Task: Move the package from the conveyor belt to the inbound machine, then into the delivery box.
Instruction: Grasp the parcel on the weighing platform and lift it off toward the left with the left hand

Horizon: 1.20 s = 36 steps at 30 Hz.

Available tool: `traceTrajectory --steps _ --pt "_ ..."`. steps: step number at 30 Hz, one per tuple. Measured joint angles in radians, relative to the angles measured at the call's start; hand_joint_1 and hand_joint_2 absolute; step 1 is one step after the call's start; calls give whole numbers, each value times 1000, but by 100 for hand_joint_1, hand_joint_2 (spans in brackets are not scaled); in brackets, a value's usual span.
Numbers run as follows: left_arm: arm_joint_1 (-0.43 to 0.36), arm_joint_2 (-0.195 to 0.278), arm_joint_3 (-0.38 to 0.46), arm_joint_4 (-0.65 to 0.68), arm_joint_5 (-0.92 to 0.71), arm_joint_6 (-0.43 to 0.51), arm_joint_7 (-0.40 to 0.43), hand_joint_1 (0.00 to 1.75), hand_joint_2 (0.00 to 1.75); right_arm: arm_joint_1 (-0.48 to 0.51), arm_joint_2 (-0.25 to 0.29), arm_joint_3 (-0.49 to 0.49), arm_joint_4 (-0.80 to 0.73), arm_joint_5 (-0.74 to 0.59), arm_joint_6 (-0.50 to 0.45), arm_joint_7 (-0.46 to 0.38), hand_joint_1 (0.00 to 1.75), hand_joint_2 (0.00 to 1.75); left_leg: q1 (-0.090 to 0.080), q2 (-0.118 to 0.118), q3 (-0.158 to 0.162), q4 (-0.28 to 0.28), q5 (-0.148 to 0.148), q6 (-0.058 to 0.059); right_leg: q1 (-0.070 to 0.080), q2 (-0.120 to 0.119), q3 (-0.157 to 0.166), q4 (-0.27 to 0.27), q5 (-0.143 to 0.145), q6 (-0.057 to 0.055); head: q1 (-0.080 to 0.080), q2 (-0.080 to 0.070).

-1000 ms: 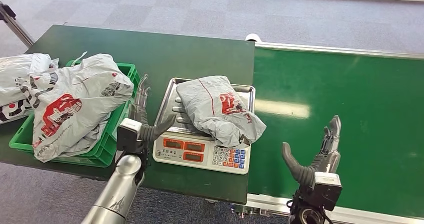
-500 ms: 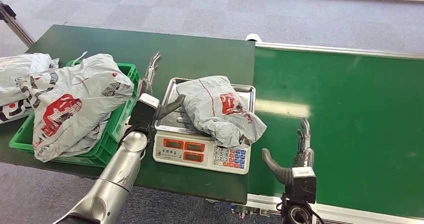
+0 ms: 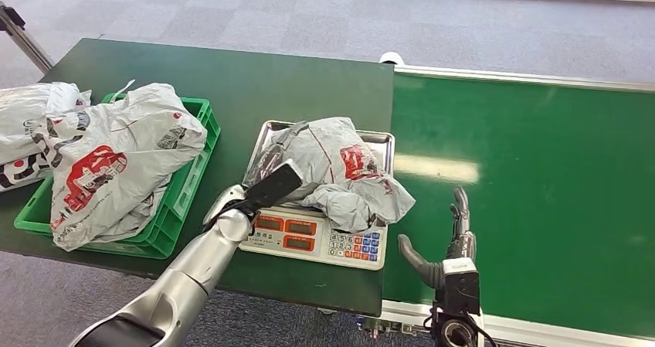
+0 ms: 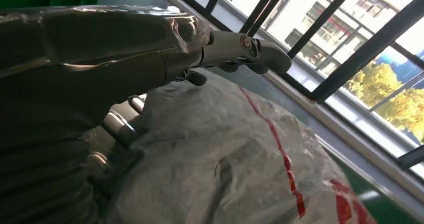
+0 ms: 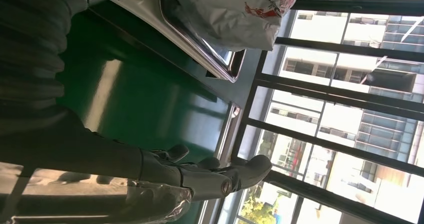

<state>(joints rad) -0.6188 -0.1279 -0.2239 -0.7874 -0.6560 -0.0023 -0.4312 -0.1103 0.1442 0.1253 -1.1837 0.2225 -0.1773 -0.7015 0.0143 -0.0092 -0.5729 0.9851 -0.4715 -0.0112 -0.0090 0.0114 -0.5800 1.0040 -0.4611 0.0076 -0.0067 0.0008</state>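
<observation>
The crumpled grey plastic package with red print (image 3: 340, 169) lies on the steel tray of the white electronic scale (image 3: 313, 239). The left hand (image 3: 259, 188) presses against its left side; whether it grips, I cannot tell. The right hand (image 3: 448, 243) hovers spread above the green conveyor belt (image 3: 556, 185), holding nothing.

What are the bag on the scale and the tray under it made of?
The bag looks like thin, soft plastic film: grey, crinkled, slightly glossy, printed in red. The tray looks like bare polished metal, probably steel: silvery and mirror-shiny along its raised rim.
</observation>
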Motion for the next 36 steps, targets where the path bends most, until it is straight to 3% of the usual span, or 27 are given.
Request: traceTrajectory --steps 14,15,16,18,19,20,29,36 --pt "-40 -2 -83 143 -104 8 16 0 175 0 0 -14 7 22 9 0 0 175 0 -1 0 0 0 0 0 -1 1 0 0 0 0 0" --pt "-43 -2 -85 146 -107 8 15 10 175 0 0 -15 7 22 9 0 0 175 0 -1 0 0 0 0 0 -1 1 0 0 0 0 0" --pt "-44 -2 -86 149 -109 8 15 31 175 0 0 -15 7 22 9 0 0 175 0 -1 1 0 0 0 0 -1 1 0 0 0 0 0" --pt "-46 -2 -89 154 -110 9 13 112 175 0 0 -16 7 23 10 0 0 175 0 -1 1 0 0 0 0 -1 1 0 0 0 0 0" --pt "-46 -2 -91 156 -110 11 11 145 175 1 0 -17 7 23 10 0 0 175 0 -1 1 0 0 0 0 -1 1 0 0 0 0 0" --pt "-45 -2 -92 159 -110 17 8 168 175 1 1 -17 7 24 11 0 0 175 0 -1 1 0 0 0 0 -1 1 0 0 0 0 0" --pt "-25 -16 -85 141 -107 124 -34 175 175 8 15 -38 7 48 28 0 0 175 0 -1 1 0 0 0 0 -1 1 0 0 0 0 0" --pt "38 -31 -49 38 -64 244 -122 175 175 17 23 -52 6 56 32 0 0 175 0 0 0 0 0 0 0 -1 0 0 0 0 0 0"
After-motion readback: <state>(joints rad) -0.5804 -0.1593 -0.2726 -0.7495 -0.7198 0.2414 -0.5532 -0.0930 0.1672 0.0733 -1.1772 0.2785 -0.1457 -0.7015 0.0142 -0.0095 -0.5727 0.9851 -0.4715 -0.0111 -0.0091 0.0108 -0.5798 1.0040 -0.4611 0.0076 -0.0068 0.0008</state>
